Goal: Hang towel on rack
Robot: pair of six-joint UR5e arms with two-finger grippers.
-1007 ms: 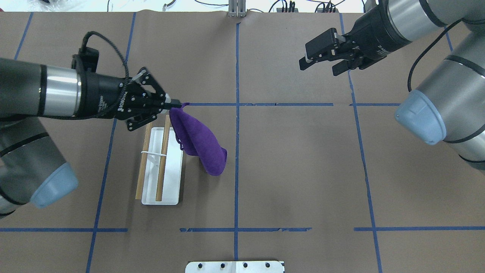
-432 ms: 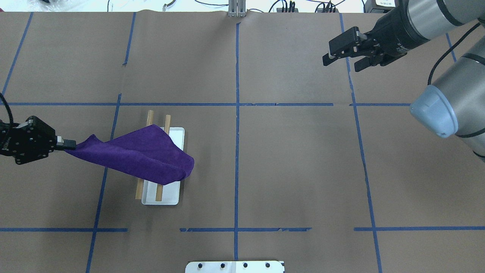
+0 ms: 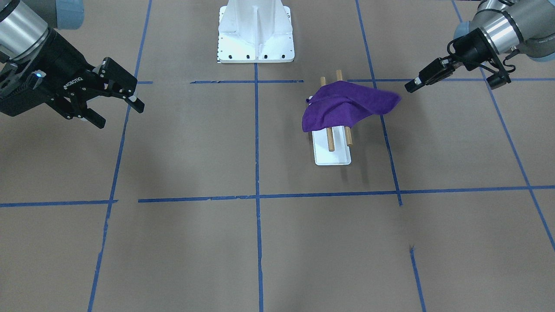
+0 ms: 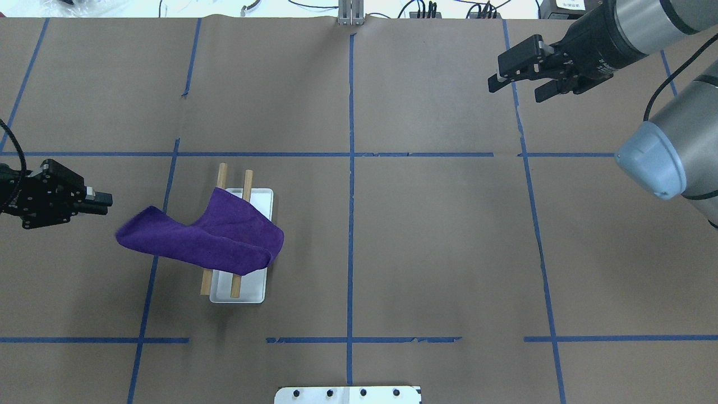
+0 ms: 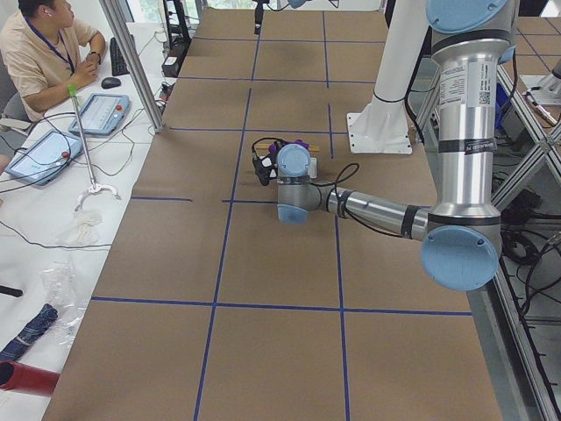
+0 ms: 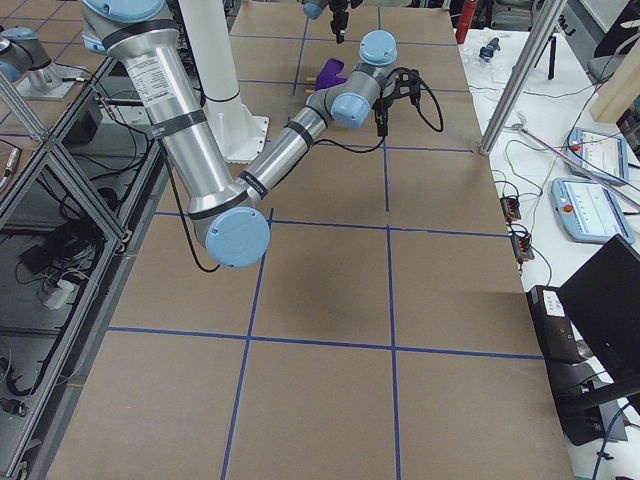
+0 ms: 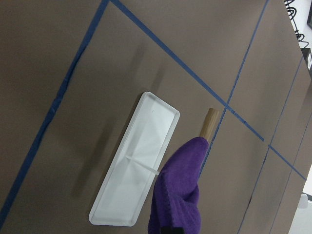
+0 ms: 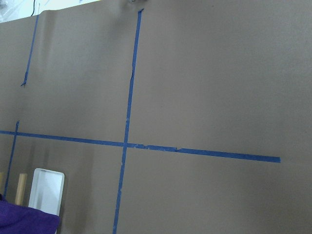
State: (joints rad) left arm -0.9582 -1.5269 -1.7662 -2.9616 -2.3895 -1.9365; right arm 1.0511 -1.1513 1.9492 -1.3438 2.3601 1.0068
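towel [image 4: 207,241]: purple, draped across both dowels of rack [image 4: 252,293], one end overhanging toward left gripper [image 4: 105,203]. left gripper: pinched the towel's corner earlier; now let go, fingers slightly parted, clear of cloth. right gripper [image 4: 519,84]: spread, empty, well apart. hanging judged essentially done.

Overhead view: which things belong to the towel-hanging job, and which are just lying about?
Job: purple towel, draped over the rack; left gripper, apart from it.
Lying about: white bolted pedestal; blue tape lines; right gripper, open, far off.
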